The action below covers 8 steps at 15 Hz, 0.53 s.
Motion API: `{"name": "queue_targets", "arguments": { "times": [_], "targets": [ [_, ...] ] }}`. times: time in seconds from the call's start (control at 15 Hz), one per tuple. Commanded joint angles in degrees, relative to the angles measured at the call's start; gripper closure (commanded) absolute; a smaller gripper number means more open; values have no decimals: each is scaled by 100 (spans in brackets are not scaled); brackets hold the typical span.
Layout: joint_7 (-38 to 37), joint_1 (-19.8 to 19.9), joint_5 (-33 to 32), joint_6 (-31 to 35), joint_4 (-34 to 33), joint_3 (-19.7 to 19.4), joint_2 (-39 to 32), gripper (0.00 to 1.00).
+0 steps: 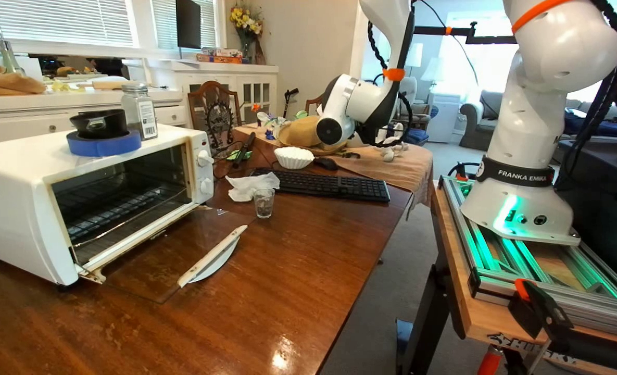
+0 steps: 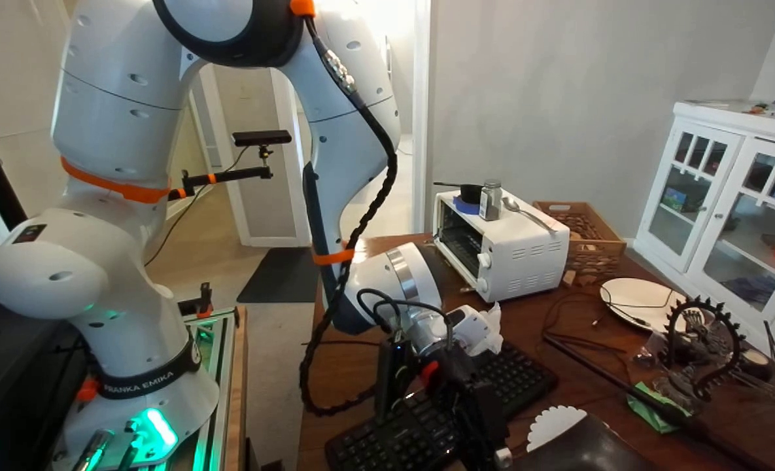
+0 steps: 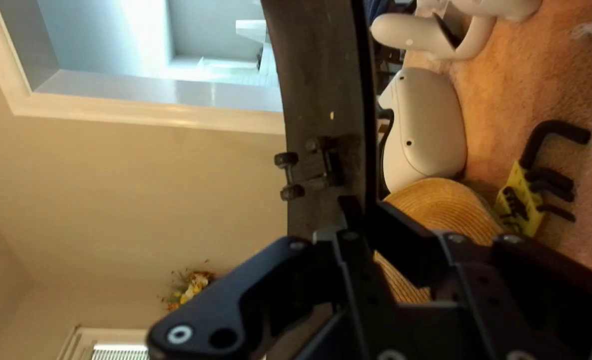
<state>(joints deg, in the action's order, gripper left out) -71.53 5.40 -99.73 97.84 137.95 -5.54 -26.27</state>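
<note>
In the wrist view my gripper [image 3: 365, 212] has its two black fingers closed about the rim of a long, dark, slightly curved board-like thing [image 3: 315, 75]. This board runs up from the fingertips to the top of the frame. On its face is a small dark piece with wheel-like ends [image 3: 292, 176]. A dark brown surface [image 2: 586, 448], seemingly the same board, shows low in an exterior view beside the black gripper body. Past the fingers lie a woven straw hat [image 3: 435, 205], a white headset [image 3: 425, 130] and a yellow hex key set [image 3: 520, 200].
A white toaster oven [image 1: 11, 208] stands with its glass door lowered. Near it are a small glass [image 1: 264, 203], crumpled paper [image 1: 251, 186], a black keyboard [image 1: 334, 186] and a white fluted bowl [image 1: 293, 159]. A white plate [image 2: 642, 304] and wicker basket [image 2: 580, 255] lie beyond.
</note>
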Motion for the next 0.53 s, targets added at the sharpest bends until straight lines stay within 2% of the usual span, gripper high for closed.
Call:
{"name": "queue_targets", "arguments": {
  "times": [0.0,0.27,0.47],
  "targets": [
    [-418,49,-1039,183,490,179,221,96],
    [-1155,45,-1936,329,1007,431,536,96],
    [-1601,110,-2381,818,1425,604,987,96]
  ]
}}
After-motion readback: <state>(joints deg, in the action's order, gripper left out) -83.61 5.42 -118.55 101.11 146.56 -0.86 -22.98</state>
